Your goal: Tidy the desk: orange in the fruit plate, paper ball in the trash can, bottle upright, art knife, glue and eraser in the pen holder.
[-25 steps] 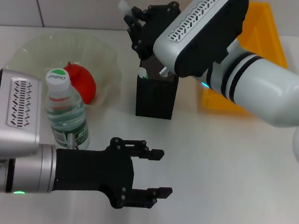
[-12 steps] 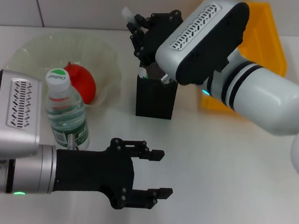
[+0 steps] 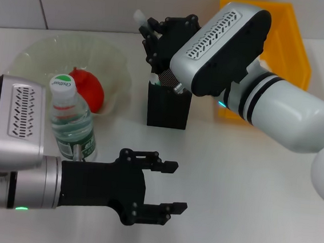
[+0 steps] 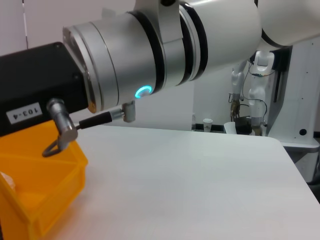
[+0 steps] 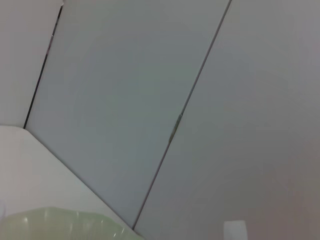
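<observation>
A plain white table fills the foreground, its far edge meeting a pale grey panelled wall with thin dark seams. In the left wrist view, another white robot stands beyond the table, against a white wall

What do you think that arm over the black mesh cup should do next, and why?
Probably open the right gripper over the pen holder. It hangs just above the holder's open top with something white sticking out between its fingers, so that item looks not yet dropped in. The left gripper sits open and low over the table, beside the upright bottle.
</observation>
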`<state>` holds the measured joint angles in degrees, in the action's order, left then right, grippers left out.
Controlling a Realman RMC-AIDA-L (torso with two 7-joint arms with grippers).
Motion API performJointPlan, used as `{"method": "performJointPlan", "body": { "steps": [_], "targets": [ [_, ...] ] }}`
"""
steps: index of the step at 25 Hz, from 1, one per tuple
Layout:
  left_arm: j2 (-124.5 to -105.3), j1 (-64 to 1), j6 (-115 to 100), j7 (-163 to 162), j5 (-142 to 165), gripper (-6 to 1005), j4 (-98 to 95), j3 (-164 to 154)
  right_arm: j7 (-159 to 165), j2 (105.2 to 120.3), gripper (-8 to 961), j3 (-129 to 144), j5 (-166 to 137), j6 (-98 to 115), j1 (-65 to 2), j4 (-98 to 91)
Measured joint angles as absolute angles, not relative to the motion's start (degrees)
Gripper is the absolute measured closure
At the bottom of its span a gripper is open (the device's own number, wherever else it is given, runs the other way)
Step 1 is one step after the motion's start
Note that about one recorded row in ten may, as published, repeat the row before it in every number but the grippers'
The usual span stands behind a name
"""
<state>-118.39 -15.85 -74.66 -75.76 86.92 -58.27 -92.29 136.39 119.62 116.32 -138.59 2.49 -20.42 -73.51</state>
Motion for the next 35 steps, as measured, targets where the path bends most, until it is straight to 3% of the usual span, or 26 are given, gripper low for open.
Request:
{"method": "performJointPlan", "body": {
  "steps": [12,23,28,35],
  "targets": [
    [-118.39,-16.2,-74.6,-75.8,86.9,301,-58.3,-92.3,136.5,119.62,827,116.3,-138.6,2.4,-20.5,-72.9],
    [-118.39,-16.3,-74.6,-75.8,86.9,301,-58.3,-92.3,136.5,119.46,772,116.8,-138.6,2.3,-20.6,-72.6],
    [-118.39,-16.3,-74.6,-75.8,86.9,301,-58.3,-92.3,136.5,119.49,549,116.8,-138.6,1.7,-20.4,-72.6],
    [-118.39,-16.3,-74.6,-75.8,86.9,302,-58.3,-92.3,137.9,119.53,546,114.7,-138.6,1.6,-18.5,-75.5]
  ]
}}
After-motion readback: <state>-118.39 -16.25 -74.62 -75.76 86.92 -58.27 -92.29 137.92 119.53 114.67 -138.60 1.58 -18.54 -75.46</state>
